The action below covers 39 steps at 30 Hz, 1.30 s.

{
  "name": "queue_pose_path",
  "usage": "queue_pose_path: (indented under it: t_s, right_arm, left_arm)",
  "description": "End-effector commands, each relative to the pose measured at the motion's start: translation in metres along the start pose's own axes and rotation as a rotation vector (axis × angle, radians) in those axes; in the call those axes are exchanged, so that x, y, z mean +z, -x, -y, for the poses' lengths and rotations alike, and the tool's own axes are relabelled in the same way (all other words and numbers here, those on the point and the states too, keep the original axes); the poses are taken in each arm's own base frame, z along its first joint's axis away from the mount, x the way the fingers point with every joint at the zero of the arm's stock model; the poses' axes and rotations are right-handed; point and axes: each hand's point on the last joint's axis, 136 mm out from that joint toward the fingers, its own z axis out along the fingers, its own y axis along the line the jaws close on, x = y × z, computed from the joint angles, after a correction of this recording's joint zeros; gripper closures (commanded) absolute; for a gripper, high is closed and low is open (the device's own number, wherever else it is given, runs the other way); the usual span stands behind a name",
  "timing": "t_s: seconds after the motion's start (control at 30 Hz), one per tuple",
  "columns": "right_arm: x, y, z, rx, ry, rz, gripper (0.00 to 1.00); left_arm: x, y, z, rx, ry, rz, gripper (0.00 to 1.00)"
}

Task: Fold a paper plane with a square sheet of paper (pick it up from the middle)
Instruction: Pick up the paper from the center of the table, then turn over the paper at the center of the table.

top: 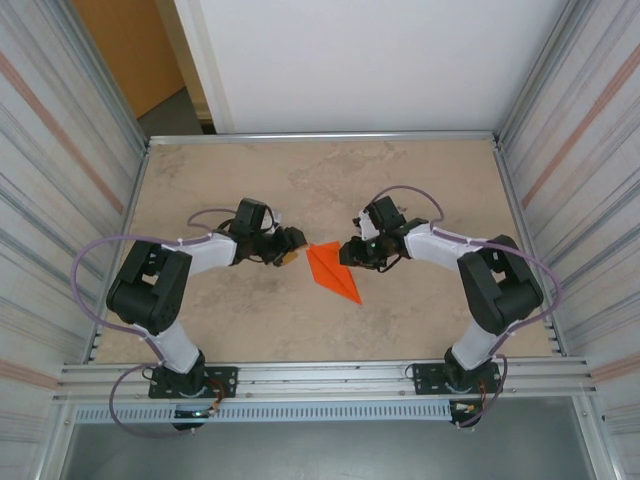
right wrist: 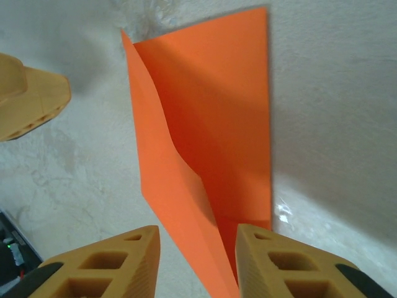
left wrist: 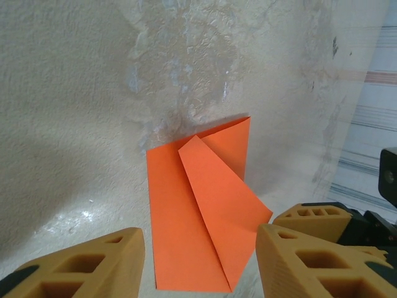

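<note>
Currently, paper plane: bright orange, part folded; flat on the table at the middle, between the two grippers; wide end far-left, narrow point near-right
Folds: in the left wrist view the paper plane has one long flap laid diagonally over a flat layer; a smaller triangle shows at the top corner; plain surface
Left gripper: just left of the plane's wide end; jaws parted, gripping nothing; in its own view the left gripper has tan fingers spread either side of the plane's near edge
Right gripper: just right of the plane, near its far edge; in its own view the right gripper has jaws apart, the plane's narrow end running between the fingers; not clamped on it
Table: beige, marbled, slightly glossy
Side walls: pale striped fabric, left and right
</note>
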Motion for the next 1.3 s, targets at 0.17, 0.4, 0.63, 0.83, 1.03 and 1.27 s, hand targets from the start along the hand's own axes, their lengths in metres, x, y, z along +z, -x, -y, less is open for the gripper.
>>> queue_pose_path:
  t_s: [0.17,0.4,0.63,0.83,1.03,1.27]
  right_arm:
    - [0.01,0.008,-0.015,-0.082,0.09,-0.039,0.84]
    - [-0.012,0.03,-0.038,-0.136,0.133,0.051,1.0]
    - [-0.072,0.063,-0.076,-0.13,0.271,0.236,1.0]
    - [-0.12,0.077,-0.109,-0.125,0.428,0.326,1.0]
    - [-0.141,0.081,-0.129,-0.104,0.546,0.331,1.0]
    - [-0.149,0.084,-0.14,-0.087,0.608,0.326,1.0]
  left_arm:
    - [-0.01,0.002,0.017,0.026,-0.049,0.037,0.48]
    - [-0.024,0.005,0.041,0.085,-0.13,0.063,0.48]
    - [-0.049,0.003,0.09,0.193,-0.327,0.091,0.42]
    - [-0.065,-0.008,0.141,0.314,-0.523,0.055,0.37]
    - [-0.071,-0.02,0.17,0.423,-0.608,0.025,0.36]
    - [-0.075,-0.027,0.188,0.49,-0.679,0.01,0.42]
